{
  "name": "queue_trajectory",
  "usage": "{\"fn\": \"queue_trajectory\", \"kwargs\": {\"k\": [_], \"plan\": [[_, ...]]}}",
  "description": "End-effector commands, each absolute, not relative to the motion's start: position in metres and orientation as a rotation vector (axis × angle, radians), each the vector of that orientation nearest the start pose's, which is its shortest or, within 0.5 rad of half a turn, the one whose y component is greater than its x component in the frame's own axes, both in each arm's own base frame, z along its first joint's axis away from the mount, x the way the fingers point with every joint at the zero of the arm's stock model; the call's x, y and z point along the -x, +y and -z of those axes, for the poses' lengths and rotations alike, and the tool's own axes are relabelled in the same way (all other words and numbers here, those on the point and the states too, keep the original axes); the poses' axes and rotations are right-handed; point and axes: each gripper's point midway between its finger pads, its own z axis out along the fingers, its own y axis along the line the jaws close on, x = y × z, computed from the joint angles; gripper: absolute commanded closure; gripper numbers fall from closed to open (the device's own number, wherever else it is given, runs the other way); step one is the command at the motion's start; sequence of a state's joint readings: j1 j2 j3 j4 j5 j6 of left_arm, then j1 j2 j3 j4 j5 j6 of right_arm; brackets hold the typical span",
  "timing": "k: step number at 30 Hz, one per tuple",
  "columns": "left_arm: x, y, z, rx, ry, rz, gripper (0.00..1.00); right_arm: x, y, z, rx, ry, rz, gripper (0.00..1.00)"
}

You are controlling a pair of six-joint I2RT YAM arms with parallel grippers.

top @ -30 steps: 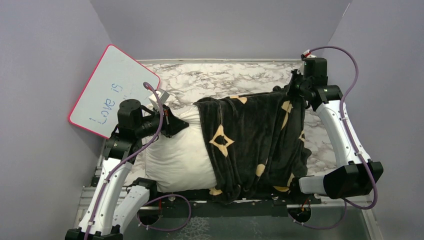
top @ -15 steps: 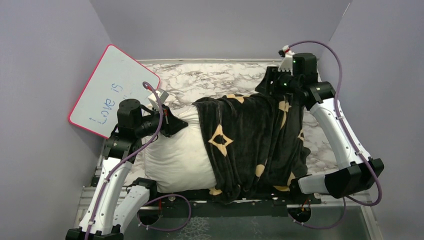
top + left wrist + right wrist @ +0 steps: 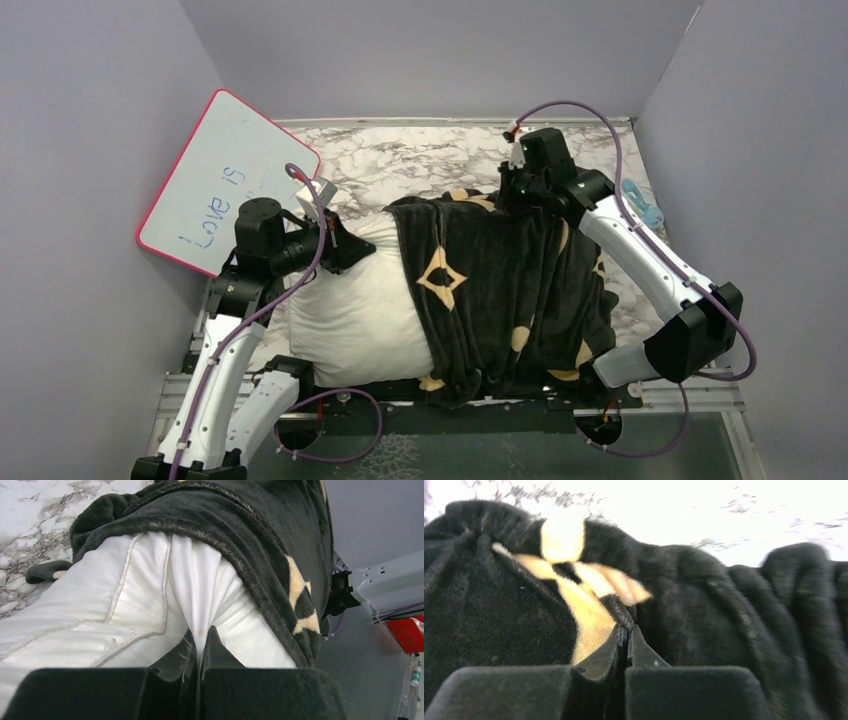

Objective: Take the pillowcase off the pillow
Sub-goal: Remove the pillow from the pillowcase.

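The off-white pillow [image 3: 355, 305] lies across the table, its left half bare. The black pillowcase [image 3: 510, 290] with tan motifs covers its right half. My left gripper [image 3: 360, 247] is shut on a pinch of the pillow's white fabric [image 3: 197, 595] at its upper left end. My right gripper [image 3: 512, 195] is at the far edge of the pillowcase, shut on a fold of the black fabric [image 3: 634, 607] next to a tan motif [image 3: 584, 610]. The pillowcase's open edge [image 3: 235, 535] shows as a furry rim over the pillow.
A pink-rimmed whiteboard [image 3: 225, 185] leans against the left wall behind my left arm. A small light-blue object [image 3: 640, 203] lies on the marble table [image 3: 400, 160] at the right, beside my right arm. Grey walls close in the back and both sides.
My right gripper has moved left from the pillow's far right corner along the far edge and taken a new grip on the pillowcase fabric. The light-blue object is now uncovered. My left arm has not moved.
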State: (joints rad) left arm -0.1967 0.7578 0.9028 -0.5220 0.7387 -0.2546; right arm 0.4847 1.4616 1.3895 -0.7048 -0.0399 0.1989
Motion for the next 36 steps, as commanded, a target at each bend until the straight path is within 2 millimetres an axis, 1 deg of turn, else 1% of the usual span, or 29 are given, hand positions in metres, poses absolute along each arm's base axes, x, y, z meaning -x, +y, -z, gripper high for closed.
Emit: {"fn": "queue_trajectory", "kwargs": {"k": [1,3,5,6,7,8,9,11,12,13,15,17,18,20,21,24,26,27,28,29,30,31,32,33,35,36], "plan": [[-0.192,-0.169,-0.298,-0.447,1.894,1.035,1.00,-0.361,0.110,-0.244,0.141,2.229,0.018,0.99],[-0.192,-0.169,-0.297,-0.445,1.896,1.030,1.00,-0.371,0.077,-0.256,0.040,2.197,0.039,0.99],[-0.191,-0.168,-0.297,-0.445,1.895,1.028,1.00,-0.377,0.046,-0.262,-0.061,2.184,0.057,0.99],[-0.191,-0.168,-0.297,-0.445,1.897,1.027,1.00,-0.378,0.035,-0.265,-0.101,2.179,0.063,0.99],[-0.191,-0.168,-0.296,-0.444,1.896,1.026,1.00,-0.378,0.031,-0.269,-0.129,2.173,0.053,0.99],[-0.191,-0.168,-0.296,-0.444,1.896,1.025,1.00,-0.379,0.032,-0.272,-0.139,2.167,0.030,0.99],[-0.191,-0.168,-0.296,-0.445,1.897,1.025,1.00,-0.380,0.038,-0.277,-0.122,2.161,-0.017,0.99],[-0.191,-0.169,-0.295,-0.449,1.899,1.028,1.00,-0.378,0.063,-0.284,-0.061,2.159,-0.178,0.99],[-0.191,-0.168,-0.295,-0.450,1.898,1.027,1.00,-0.374,0.081,-0.288,-0.010,2.161,-0.297,0.94],[-0.191,-0.168,-0.295,-0.450,1.897,1.027,1.00,-0.370,0.098,-0.293,0.035,2.158,-0.401,0.86],[-0.192,-0.169,-0.296,-0.450,1.899,1.027,1.00,-0.361,0.124,-0.300,0.085,2.155,-0.573,0.70],[-0.193,-0.169,-0.296,-0.450,1.899,1.027,1.00,-0.355,0.146,-0.304,0.147,2.150,-0.646,0.58],[-0.193,-0.169,-0.296,-0.451,1.899,1.028,1.00,-0.353,0.157,-0.304,0.179,2.153,-0.641,0.47],[-0.193,-0.169,-0.297,-0.453,1.897,1.029,1.00,-0.348,0.177,-0.299,0.242,2.165,-0.606,0.32],[-0.193,-0.169,-0.297,-0.453,1.897,1.029,1.00,-0.345,0.188,-0.295,0.279,2.173,-0.598,0.28],[-0.193,-0.169,-0.297,-0.451,1.899,1.031,1.00,-0.334,0.217,-0.274,0.369,2.231,-0.607,0.25],[-0.193,-0.169,-0.297,-0.448,1.901,1.031,1.00,-0.325,0.234,-0.252,0.429,2.289,-0.599,0.24],[-0.193,-0.169,-0.296,-0.446,1.903,1.032,1.00,-0.319,0.240,-0.239,0.457,2.324,-0.575,0.24],[-0.193,-0.169,-0.296,-0.444,1.903,1.031,1.00,-0.317,0.239,-0.226,0.464,2.361,-0.533,0.24],[-0.193,-0.169,-0.297,-0.445,1.902,1.031,1.00,-0.316,0.233,-0.213,0.452,2.400,-0.483,0.28],[-0.193,-0.169,-0.297,-0.445,1.902,1.030,1.00,-0.317,0.226,-0.204,0.437,2.420,-0.425,0.36],[-0.193,-0.169,-0.297,-0.445,1.901,1.031,1.00,-0.316,0.220,-0.199,0.422,2.428,-0.397,0.46],[-0.193,-0.169,-0.298,-0.445,1.898,1.030,1.00,-0.321,0.209,-0.197,0.383,2.414,-0.317,0.57],[-0.193,-0.169,-0.299,-0.446,1.897,1.030,1.00,-0.326,0.200,-0.199,0.355,2.383,-0.262,0.70],[-0.193,-0.169,-0.299,-0.445,1.899,1.028,1.00,-0.336,0.179,-0.212,0.291,2.312,-0.141,0.97],[-0.193,-0.168,-0.299,-0.444,1.901,1.025,1.00,-0.343,0.165,-0.220,0.250,2.282,-0.083,0.99]]}}
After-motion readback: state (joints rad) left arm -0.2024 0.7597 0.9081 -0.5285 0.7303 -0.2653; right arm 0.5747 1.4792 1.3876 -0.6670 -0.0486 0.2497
